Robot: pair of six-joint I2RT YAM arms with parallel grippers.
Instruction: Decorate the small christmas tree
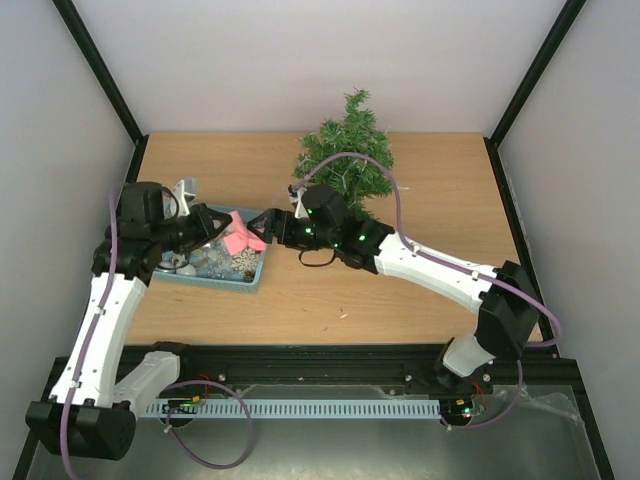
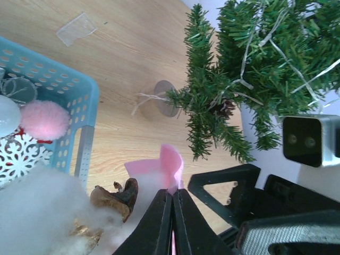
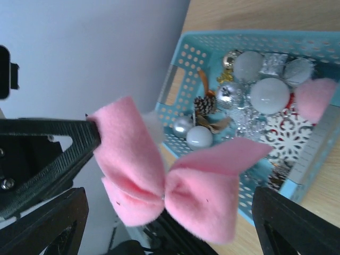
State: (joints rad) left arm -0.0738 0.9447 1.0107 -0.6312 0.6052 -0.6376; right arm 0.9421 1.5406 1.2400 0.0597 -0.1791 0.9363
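Observation:
The small christmas tree (image 1: 346,155) stands at the back of the table, wound with a light string; it also fills the upper right of the left wrist view (image 2: 260,58). My left gripper (image 2: 173,195) is shut on one loop of a pink felt bow (image 3: 175,183) and holds it above the right end of the teal basket (image 1: 250,280). In the top view the left gripper (image 1: 226,232) and the bow (image 1: 239,238) meet my right gripper (image 1: 263,229). My right gripper (image 3: 170,226) is open, its fingers on either side of the bow, not touching it.
The basket (image 3: 183,64) holds white and silver balls (image 3: 270,94), a white snowflake (image 3: 289,135), a pine cone (image 3: 204,104), a pink pompom (image 2: 44,119) and cotton wool. A small disc with string (image 2: 164,99) and a clear plastic scrap (image 2: 77,29) lie on the table. Walls enclose three sides.

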